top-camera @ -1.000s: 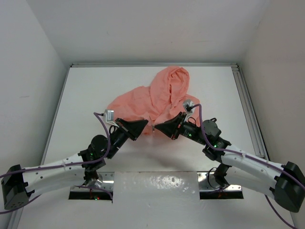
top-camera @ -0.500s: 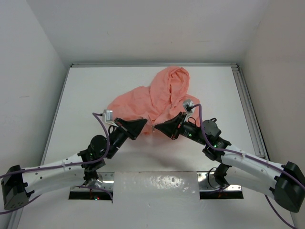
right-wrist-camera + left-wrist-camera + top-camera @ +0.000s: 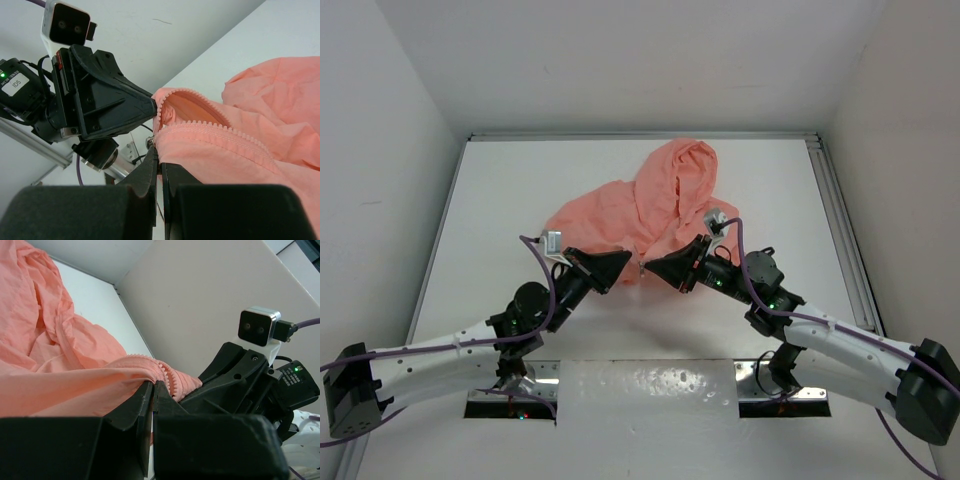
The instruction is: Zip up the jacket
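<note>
The salmon-pink jacket (image 3: 640, 205) lies crumpled in the middle of the white table, hood toward the back. My left gripper (image 3: 626, 263) is shut on the jacket's near hem beside the zipper teeth; in the left wrist view (image 3: 154, 386) the fabric (image 3: 60, 360) runs out from between its jaws. My right gripper (image 3: 650, 268) faces it closely and is shut on the other zipper edge of the jacket (image 3: 240, 150). In the right wrist view (image 3: 160, 162) a small metal slider (image 3: 150, 143) sits at its fingertips. The two zipper rows (image 3: 200, 107) gape apart just behind the grippers.
A metal rail (image 3: 840, 220) runs along the table's right side. White walls enclose the table on the left, back and right. A shiny plate (image 3: 648, 385) lies between the arm bases at the near edge.
My left gripper has stayed in place. The right arm and the jacket look the same.
</note>
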`<state>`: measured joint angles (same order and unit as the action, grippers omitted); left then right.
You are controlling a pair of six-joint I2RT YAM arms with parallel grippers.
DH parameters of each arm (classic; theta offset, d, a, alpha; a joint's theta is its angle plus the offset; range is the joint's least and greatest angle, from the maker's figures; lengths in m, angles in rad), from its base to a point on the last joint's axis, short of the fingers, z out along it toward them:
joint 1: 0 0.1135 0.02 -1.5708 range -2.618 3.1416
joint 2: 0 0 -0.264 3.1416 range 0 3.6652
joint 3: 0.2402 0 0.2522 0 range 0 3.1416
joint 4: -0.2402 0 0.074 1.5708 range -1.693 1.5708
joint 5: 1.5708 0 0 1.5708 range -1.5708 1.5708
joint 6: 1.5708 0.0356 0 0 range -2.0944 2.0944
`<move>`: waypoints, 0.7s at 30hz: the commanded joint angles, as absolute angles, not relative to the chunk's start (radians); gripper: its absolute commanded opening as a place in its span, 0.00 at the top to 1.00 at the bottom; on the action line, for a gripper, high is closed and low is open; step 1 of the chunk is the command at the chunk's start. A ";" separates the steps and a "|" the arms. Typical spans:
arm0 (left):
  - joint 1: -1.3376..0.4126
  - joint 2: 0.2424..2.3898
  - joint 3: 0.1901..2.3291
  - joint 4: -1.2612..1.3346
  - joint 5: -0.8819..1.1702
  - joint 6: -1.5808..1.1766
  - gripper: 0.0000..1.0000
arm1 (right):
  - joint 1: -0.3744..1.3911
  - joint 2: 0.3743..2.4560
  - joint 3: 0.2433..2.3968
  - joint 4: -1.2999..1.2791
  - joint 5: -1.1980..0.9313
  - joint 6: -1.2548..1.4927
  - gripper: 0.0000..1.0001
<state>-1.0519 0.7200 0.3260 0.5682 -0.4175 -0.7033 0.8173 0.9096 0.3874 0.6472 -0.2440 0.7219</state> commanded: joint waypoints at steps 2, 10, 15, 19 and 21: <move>-1.043 0.715 0.322 0.627 -0.407 -0.692 1.00 | 0.813 0.907 0.413 0.675 -0.242 0.707 1.00; -1.043 0.686 0.318 0.618 -0.425 -0.684 1.00 | 0.811 0.904 0.414 0.664 -0.241 0.703 1.00; -1.046 0.707 0.318 0.630 -0.403 -0.692 1.00 | 0.813 0.905 0.422 0.658 -0.239 0.704 1.00; -1.045 0.712 0.318 0.637 -0.397 -0.695 1.00 | 0.811 0.905 0.423 0.660 -0.241 0.704 1.00; -1.048 0.716 0.319 0.638 -0.396 -0.695 1.00 | 0.813 0.904 0.423 0.661 -0.242 0.704 1.00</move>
<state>-1.0519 0.7124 0.3191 0.5842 -0.4099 -0.7033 0.8173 0.9100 0.3878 0.6231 -0.2440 0.7177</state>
